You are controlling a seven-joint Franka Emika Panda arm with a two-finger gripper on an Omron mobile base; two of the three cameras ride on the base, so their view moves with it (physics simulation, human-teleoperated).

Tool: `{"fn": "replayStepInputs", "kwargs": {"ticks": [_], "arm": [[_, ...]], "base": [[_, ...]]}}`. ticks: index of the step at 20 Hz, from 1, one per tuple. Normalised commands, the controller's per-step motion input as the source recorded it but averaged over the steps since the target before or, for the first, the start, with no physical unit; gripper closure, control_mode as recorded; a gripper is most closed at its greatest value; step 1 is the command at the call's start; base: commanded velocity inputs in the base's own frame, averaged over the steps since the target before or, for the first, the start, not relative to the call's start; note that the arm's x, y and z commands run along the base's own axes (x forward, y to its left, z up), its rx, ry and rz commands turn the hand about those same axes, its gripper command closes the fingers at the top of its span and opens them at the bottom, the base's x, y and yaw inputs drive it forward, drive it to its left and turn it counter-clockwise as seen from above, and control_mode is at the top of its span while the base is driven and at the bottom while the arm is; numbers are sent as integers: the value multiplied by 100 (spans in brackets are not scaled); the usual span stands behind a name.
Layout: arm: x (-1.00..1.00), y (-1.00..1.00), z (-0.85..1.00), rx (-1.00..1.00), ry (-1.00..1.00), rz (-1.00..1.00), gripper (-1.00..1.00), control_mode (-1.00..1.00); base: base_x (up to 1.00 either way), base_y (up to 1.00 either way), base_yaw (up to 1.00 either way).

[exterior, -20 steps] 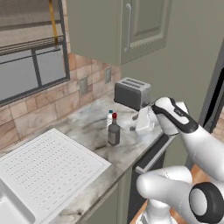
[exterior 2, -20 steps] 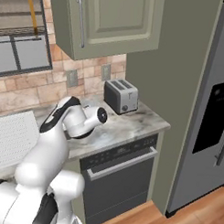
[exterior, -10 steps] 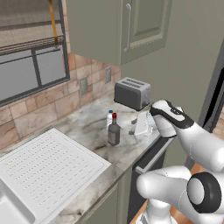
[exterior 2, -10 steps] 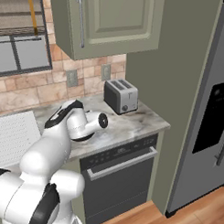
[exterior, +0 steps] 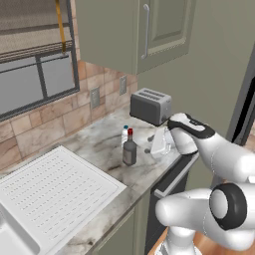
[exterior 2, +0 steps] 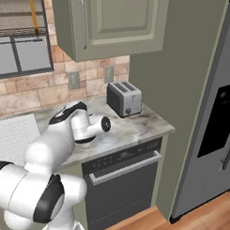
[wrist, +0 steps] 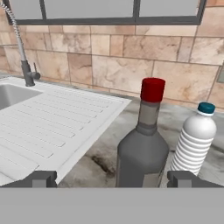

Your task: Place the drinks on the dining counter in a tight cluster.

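Two drinks stand together on the marble kitchen worktop (exterior: 99,144): a dark grey bottle with a red cap (exterior: 129,151) (wrist: 142,148) and, just behind it, a small white bottle with a blue cap (exterior: 124,134) (wrist: 195,141). My gripper (exterior: 151,145) (wrist: 113,179) is open, level with the bottles and a short way to their right. In the hand view the dark bottle sits between my fingertips (wrist: 41,178) but further off, untouched. The dining counter is out of view.
A silver toaster (exterior: 151,105) (exterior 2: 123,98) stands behind my hand by the wall. The white ribbed drainboard (exterior: 50,194) and a sink with a faucet (wrist: 24,52) lie left of the bottles. A dark fridge (exterior 2: 215,115) is at far right, and wall cabinets hang overhead.
My elbow has risen and the hand has eased slightly toward the bottles. The bottles have not moved, and the gripper has stayed open.
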Motion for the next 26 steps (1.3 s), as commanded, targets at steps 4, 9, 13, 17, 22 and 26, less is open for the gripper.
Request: {"fn": "replayStepInputs", "kwargs": {"ticks": [4,9,13,17,22,26], "arm": [[24,1,0,0,0,0,-100,-100],[28,0,-6,0,0,0,-100,-100],[19,0,-14,0,0,0,-100,-100],[4,0,-15,0,0,0,-100,-100],[0,6,-19,0,0,0,-100,-100],[1,22,-12,0,0,0,-100,-100]], "base": [[0,0,0],[0,0,0],[0,0,0],[0,0,0],[0,0,0],[0,0,0]]}}
